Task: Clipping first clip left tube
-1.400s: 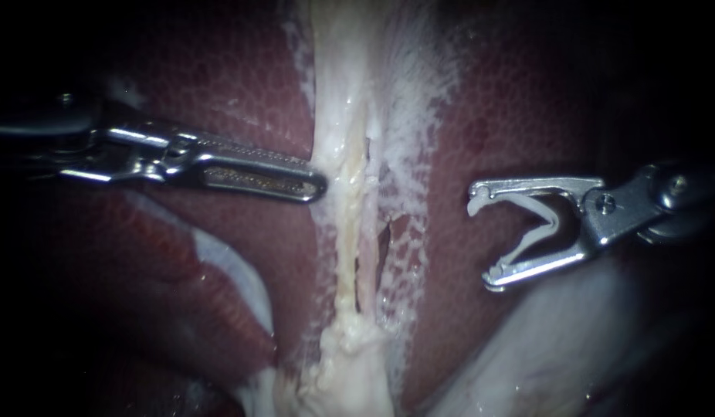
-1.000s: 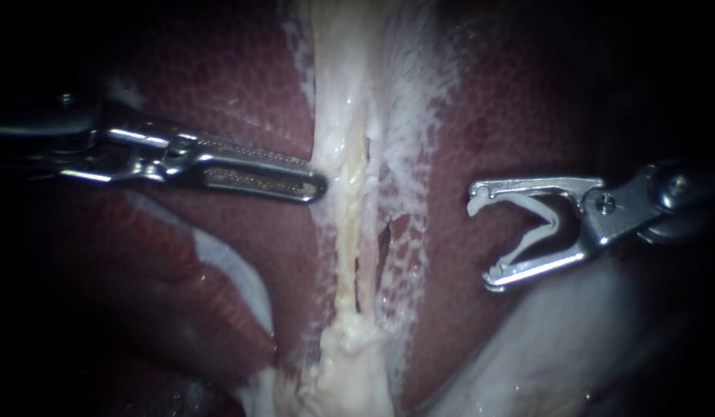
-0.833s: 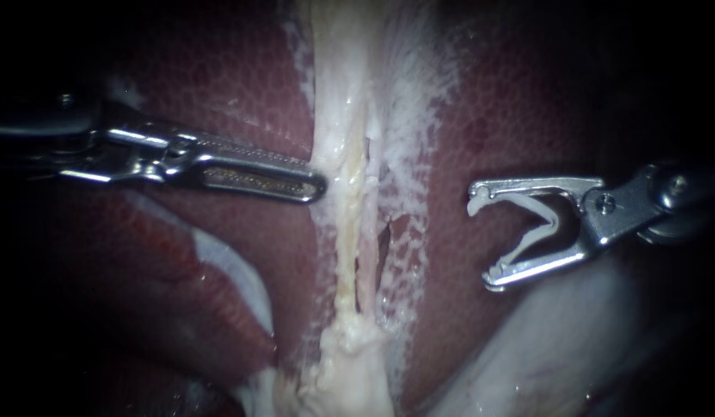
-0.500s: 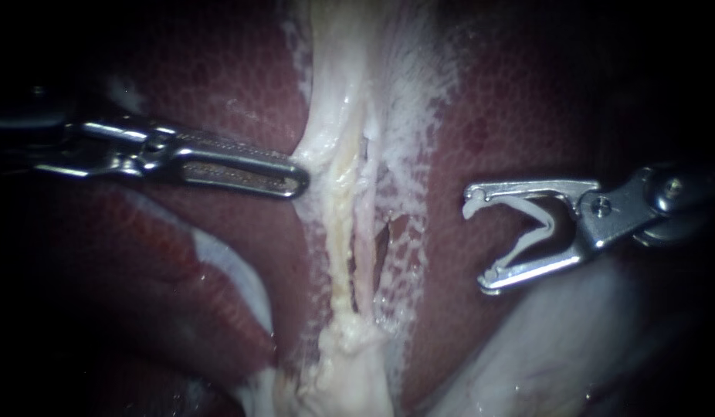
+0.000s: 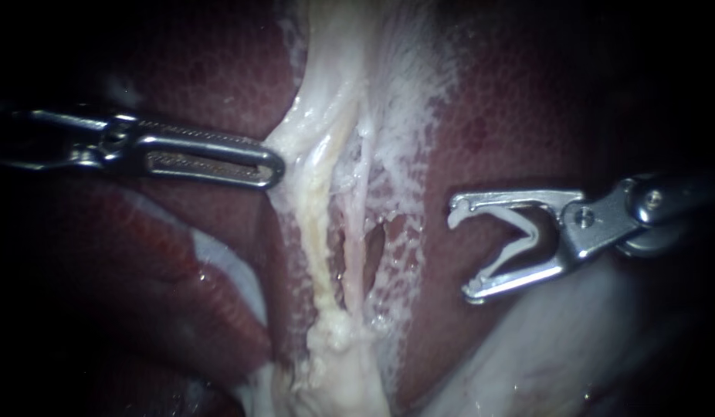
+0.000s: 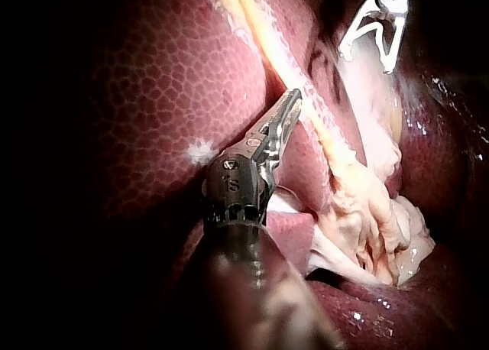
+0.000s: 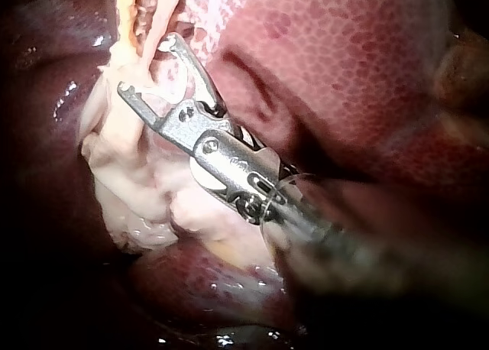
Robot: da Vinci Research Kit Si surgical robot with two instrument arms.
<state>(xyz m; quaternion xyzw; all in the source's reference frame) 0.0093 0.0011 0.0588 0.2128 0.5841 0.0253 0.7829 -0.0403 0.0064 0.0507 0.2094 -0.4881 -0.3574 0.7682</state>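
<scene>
Left instrument in from the left, jaws pressed together on the edge of the pale tissue and holding it tented sideways, so the strands fan apart over the liver. That puts the left tube, the yellowish one, in plain view down the middle, with a dark window between it and the thinner right tube. On the other side the right instrument sits well apart from both tubes, jaws spread wide with an open white clip seated between them and touched by both. No clip is on the tube yet. To do this well, I'd judge the clip must cross the right tube without snagging it. One leg should slip through the window so the left tube alone lies fully inside, square across, with the tips showing past its far side before closing. The left pull wants to be steady, not harder; that film looks thin and could tear
</scene>
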